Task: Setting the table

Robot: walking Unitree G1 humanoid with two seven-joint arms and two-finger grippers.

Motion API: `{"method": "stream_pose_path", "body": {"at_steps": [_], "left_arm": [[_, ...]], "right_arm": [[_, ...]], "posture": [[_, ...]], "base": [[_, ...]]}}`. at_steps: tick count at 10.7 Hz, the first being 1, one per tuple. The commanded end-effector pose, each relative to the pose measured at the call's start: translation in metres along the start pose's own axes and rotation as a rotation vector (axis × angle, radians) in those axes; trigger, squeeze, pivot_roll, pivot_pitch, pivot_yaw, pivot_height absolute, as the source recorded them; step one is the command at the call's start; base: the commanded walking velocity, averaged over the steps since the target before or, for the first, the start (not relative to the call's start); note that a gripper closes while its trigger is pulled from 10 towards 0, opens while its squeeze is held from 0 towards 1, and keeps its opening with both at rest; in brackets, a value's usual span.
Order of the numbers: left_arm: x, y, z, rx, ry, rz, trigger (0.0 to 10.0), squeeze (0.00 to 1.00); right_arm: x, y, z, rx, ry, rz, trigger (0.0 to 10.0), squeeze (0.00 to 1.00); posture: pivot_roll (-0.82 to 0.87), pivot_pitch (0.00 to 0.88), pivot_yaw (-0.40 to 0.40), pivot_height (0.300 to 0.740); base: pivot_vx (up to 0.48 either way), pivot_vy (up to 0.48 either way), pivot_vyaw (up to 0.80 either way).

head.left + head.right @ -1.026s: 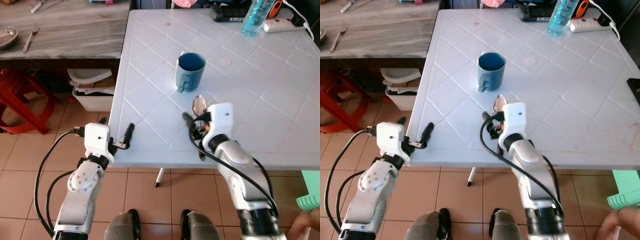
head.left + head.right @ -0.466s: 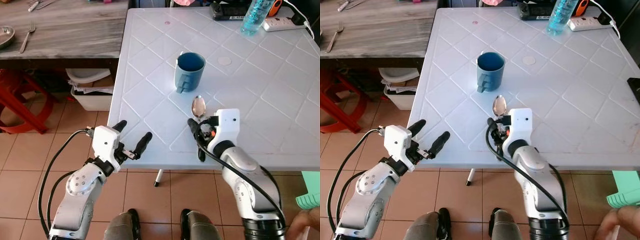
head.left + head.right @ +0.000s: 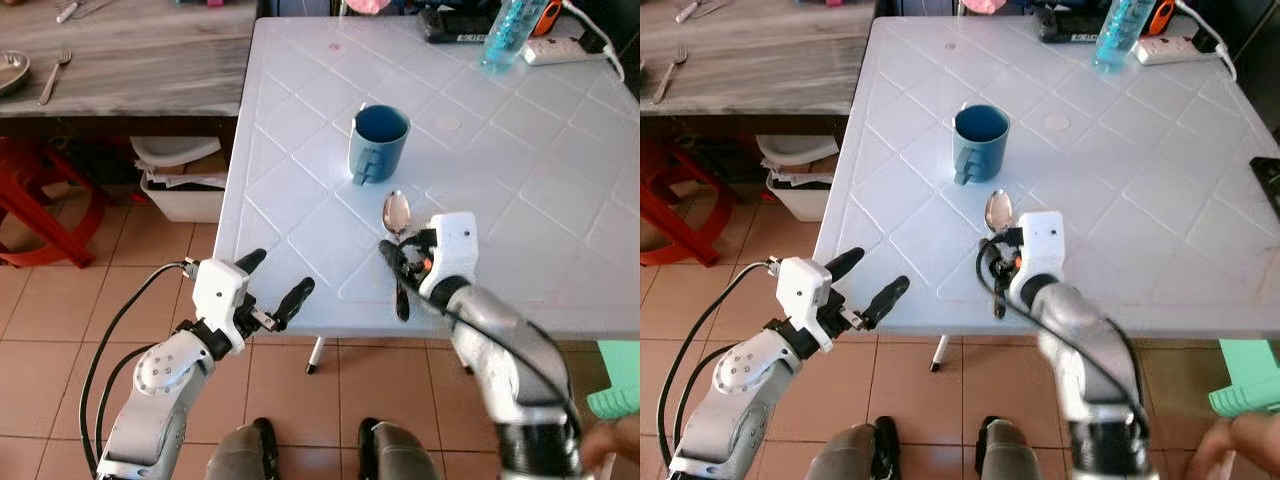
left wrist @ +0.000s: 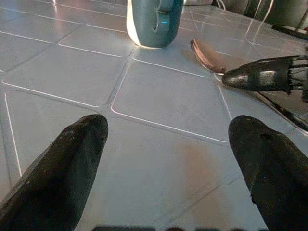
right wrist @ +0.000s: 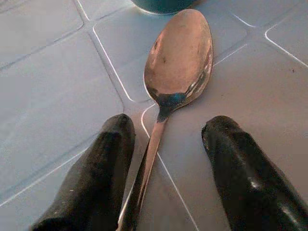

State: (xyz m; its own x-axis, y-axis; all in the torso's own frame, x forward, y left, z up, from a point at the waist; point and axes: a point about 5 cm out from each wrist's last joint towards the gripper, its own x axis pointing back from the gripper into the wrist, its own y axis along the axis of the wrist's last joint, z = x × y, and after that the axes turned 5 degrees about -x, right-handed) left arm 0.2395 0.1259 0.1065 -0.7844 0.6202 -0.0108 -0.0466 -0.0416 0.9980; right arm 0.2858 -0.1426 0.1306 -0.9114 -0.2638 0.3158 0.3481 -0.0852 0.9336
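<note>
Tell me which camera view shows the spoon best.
The right wrist view: the shiny metal spoon lies close up on the white plastic table, bowl and handle sharp, between the open right gripper fingers. The eye views show it small beside the blue mug; the left wrist view shows it at a low angle, partly hidden by a right gripper finger.

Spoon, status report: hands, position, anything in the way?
Right hand open, fingers astride the spoon handle, spoon flat on the white table. Left hand open at the table's near edge. Blue mug just beyond the bowl, not touching.
</note>
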Motion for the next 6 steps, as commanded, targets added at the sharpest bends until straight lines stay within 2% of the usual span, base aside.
{"method": "stream_pose_path", "body": {"at_steps": [1, 2, 6], "left_arm": [[0.002, 0.001, -0.003, 0.001, -0.019, -0.005, 10.0, 0.00], [0.001, 0.002, -0.005, 0.011, -0.026, -0.013, 10.0, 0.00], [0.005, 0.001, -0.007, 0.016, -0.032, -0.006, 10.0, 0.00]], "right_arm": [[0.000, -0.029, -0.012, -0.042, -0.047, 0.148, 0.0, 0.00], [-0.004, -0.032, -0.015, -0.017, -0.033, 0.168, 0.0, 0.00], [-0.008, -0.043, -0.030, -0.045, -0.055, 0.228, 0.0, 0.00]], "posture": [[-0.07, 0.197, 0.013, 0.740], [-0.07, 0.202, 0.009, 0.740], [-0.07, 0.208, 0.010, 0.740]], "base": [[0.000, 0.000, 0.00], [0.000, 0.000, 0.00], [0.000, 0.000, 0.00]]}}
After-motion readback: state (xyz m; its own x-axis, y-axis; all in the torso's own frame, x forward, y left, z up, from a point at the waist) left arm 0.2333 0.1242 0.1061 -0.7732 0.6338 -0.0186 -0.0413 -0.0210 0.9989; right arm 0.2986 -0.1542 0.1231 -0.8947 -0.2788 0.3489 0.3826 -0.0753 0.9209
